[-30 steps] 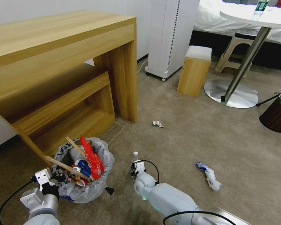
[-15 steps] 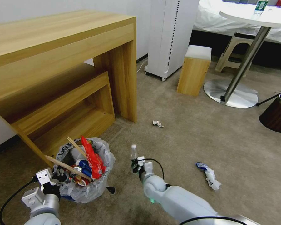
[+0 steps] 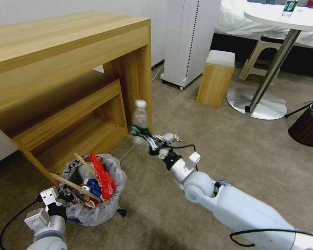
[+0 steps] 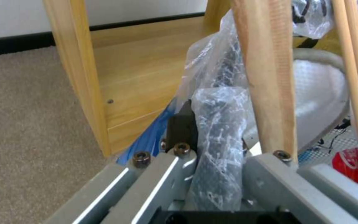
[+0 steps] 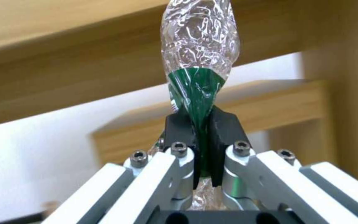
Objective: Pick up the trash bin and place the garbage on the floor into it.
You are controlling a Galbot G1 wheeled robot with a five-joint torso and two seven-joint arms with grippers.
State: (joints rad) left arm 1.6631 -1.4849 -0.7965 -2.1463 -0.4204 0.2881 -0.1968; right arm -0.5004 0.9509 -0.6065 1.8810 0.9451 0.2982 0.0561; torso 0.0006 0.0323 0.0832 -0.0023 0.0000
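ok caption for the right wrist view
Right gripper pinching a crushed clear plastic bottle by its green label, wooden desk behind.

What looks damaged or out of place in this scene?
The plastic bottle in the right tool is crushed flat at its green label. Two wooden sticks poke out over the rim of the full trash bin, which the left tool grips. A wrapper lies on the carpet.

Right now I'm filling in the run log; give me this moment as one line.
right gripper: shut on bottle, raised over floor | left gripper: shut on trash bin rim | stage: carrying bottle
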